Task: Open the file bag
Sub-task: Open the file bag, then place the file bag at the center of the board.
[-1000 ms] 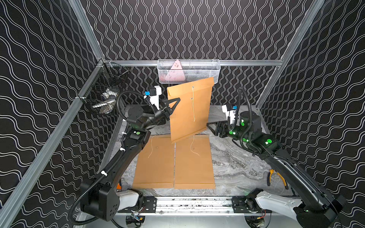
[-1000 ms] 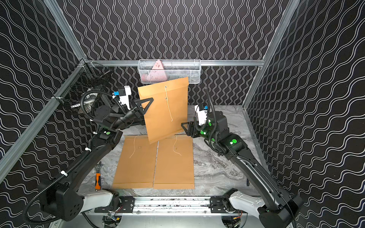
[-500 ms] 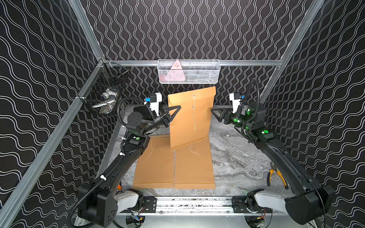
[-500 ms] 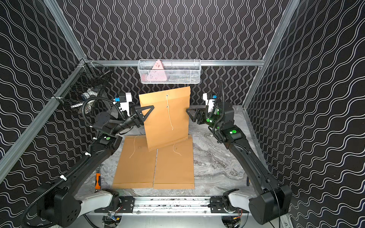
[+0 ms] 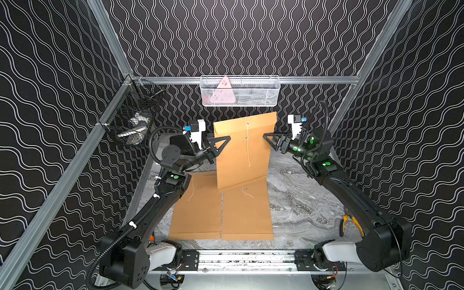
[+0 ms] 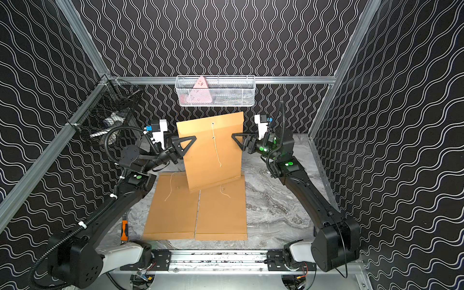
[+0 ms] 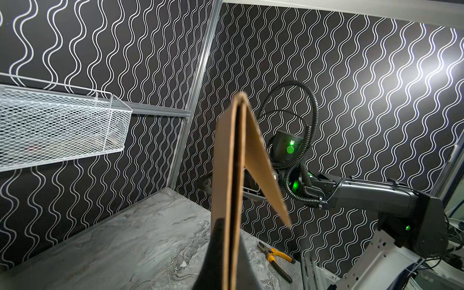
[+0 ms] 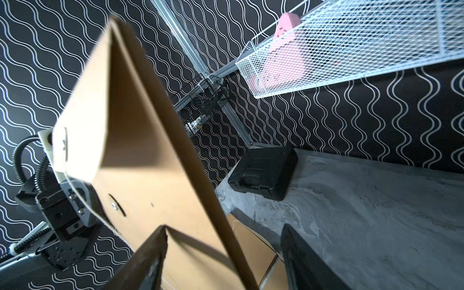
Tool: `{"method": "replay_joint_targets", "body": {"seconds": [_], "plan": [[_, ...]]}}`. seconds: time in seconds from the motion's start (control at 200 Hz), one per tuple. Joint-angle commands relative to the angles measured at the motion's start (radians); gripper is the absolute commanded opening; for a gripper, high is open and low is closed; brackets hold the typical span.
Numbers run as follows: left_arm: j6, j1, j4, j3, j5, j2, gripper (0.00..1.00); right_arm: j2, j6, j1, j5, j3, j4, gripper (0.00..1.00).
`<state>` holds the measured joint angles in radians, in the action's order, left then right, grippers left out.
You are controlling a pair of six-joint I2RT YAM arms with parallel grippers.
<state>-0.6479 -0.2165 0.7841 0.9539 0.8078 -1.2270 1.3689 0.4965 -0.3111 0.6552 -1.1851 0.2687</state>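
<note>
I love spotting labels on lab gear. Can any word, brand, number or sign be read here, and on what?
No text can be read anywhere.
Pink triangle in the white basket: small marks, too blurred to read.
Held file bag and flat file bags: plain brown, no print.

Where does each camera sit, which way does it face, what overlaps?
Top views: stereo pair, high in front, looking down toward the back wall; left arm, right arm, left gripper shut on the upright bag, right gripper open around its opposite edge.
Left wrist: on the left arm, sighting along the bag's edge toward the right arm; its fingers show.
Right wrist: faces the left gripper past the bag; its fingers show, apart.
Shared: every view has the bag and basket.
</note>
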Motion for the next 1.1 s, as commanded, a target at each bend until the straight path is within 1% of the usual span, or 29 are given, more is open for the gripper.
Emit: {"method": "replay_joint_targets", "body": {"seconds": [0.0,0.245,0.395,1.096], "plan": [[-0.032,-0.001,0.076,-0.01,0.017,-0.009,0.0,0.016,0.019,0.002,0.047,-0.02,0.102,0.7],[-0.052,0.0,0.103,-0.024,0.026,-0.028,0.0,0.047,0.045,0.001,0.086,-0.045,0.182,0.7],[-0.042,-0.001,0.087,-0.029,0.031,-0.034,0.0,0.052,0.061,0.002,0.114,-0.051,0.217,0.69],[-0.036,0.0,0.067,-0.054,0.054,-0.031,0.0,0.024,0.052,0.002,0.17,-0.099,0.205,0.68]]}}
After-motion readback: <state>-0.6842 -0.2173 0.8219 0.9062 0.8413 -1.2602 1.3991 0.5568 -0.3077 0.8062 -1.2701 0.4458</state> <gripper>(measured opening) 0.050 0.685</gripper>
